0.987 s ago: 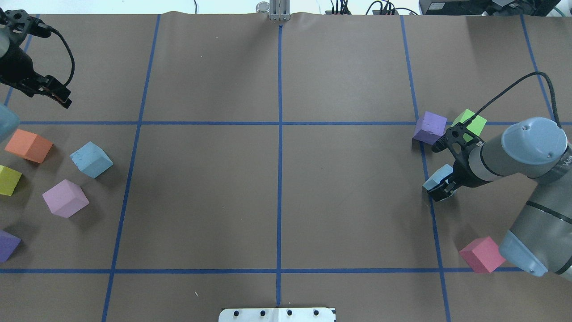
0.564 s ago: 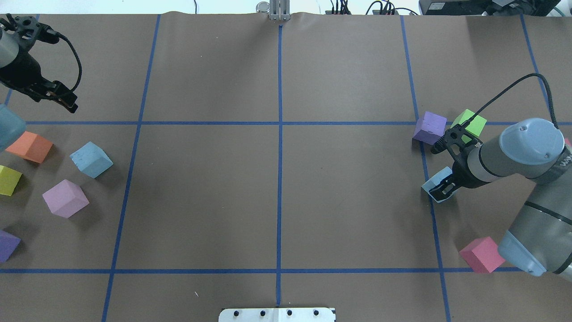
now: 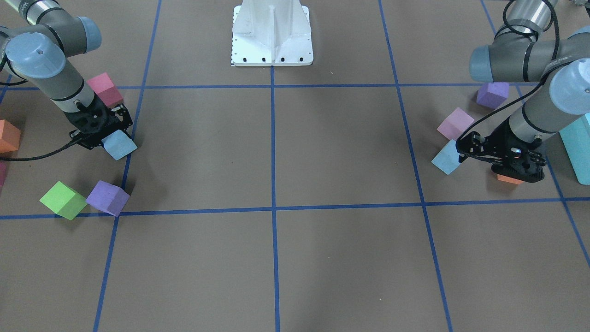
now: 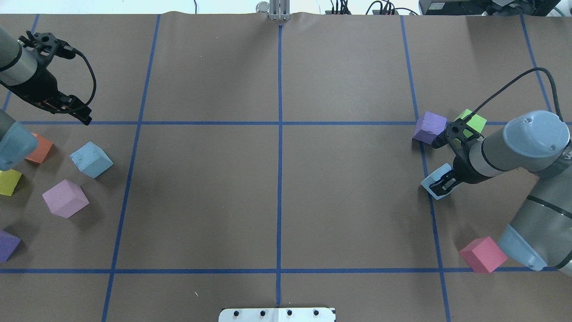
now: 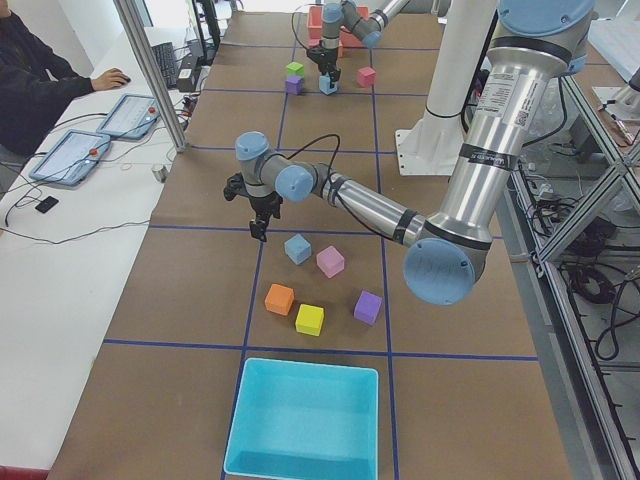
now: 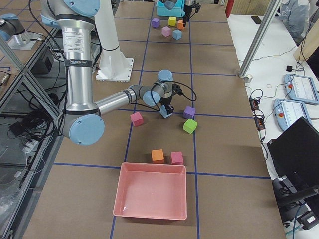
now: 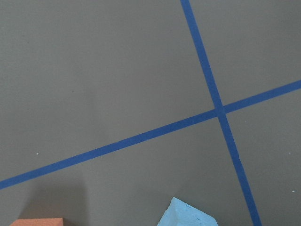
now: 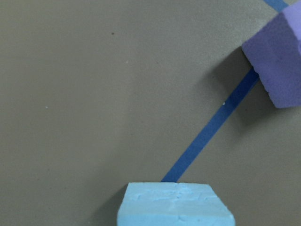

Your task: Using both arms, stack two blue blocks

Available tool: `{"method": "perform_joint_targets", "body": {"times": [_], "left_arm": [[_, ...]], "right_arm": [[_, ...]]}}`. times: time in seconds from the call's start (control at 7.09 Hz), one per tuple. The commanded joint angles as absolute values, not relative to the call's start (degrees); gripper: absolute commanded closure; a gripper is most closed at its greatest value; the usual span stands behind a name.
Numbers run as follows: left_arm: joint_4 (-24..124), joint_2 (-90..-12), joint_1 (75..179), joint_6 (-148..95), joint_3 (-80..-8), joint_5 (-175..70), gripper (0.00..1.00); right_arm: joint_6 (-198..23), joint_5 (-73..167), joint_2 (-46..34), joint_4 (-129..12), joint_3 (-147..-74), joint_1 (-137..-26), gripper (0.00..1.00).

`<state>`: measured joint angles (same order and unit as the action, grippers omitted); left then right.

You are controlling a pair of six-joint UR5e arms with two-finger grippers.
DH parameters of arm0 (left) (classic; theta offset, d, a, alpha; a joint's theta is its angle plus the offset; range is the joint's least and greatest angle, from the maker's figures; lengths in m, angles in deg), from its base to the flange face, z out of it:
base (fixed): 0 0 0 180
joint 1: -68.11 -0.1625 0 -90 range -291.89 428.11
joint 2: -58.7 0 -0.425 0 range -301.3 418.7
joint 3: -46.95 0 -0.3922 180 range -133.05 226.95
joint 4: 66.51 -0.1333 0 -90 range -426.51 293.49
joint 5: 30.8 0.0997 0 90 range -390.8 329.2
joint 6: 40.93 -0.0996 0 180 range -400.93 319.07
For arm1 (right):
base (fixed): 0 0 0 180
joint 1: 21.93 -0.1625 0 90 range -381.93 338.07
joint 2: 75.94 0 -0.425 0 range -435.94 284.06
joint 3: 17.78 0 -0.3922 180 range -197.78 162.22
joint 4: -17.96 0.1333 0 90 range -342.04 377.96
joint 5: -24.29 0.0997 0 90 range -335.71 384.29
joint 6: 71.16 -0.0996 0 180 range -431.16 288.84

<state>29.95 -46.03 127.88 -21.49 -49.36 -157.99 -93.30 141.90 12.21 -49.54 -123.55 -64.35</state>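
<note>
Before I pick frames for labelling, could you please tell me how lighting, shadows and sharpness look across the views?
Overhead exterior: even light, soft shadows lower right of cubes such as the lilac cube; past the far edge of the table it is washed out. Right wrist-mounted: blue block cropped at the bottom, purple cube casting a dark shadow. Left wrist-mounted: sharp, no glare.
</note>
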Motion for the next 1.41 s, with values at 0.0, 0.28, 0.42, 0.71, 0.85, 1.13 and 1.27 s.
{"method": "perform_joint_targets", "body": {"times": [0.0,0.28,0.42,0.71,0.85,1.13,1.27], "left_arm": [[37.1,-43.6,126.1,-21.4,-48.7,-155.4,0.02],[38.7,-43.6,124.2,-21.7,-48.9,-151.5,0.02],[43.0,-42.9,121.4,-21.9,-48.7,-147.7,0.02],[44.1,-42.7,120.2,-21.9,-48.8,-147.2,0.02],[43.7,-42.6,120.1,-21.8,-48.9,-147.4,0.02],[43.6,-40.4,119.5,-21.8,-48.8,-148.5,0.02],[43.4,-39.9,119.2,-21.8,-48.7,-150.8,0.02]], "right_arm": [[-93.8,143.3,8.1,-57.4,-125.9,-66.0,0.47],[-97.8,143.2,3.0,-68.6,-129.9,-66.1,0.47],[-106.1,143.3,-3.0,-74.2,-130.0,-65.6,0.47],[-113.2,142.9,-9.9,-80.8,-130.0,-63.7,0.47],[-116.0,142.8,-11.1,-80.8,-130.0,-62.7,0.47],[-121.6,142.9,-13.5,-80.8,-129.7,-61.5,0.47],[-125.0,142.8,-14.8,-80.8,-129.3,-60.8,0.47]]}}
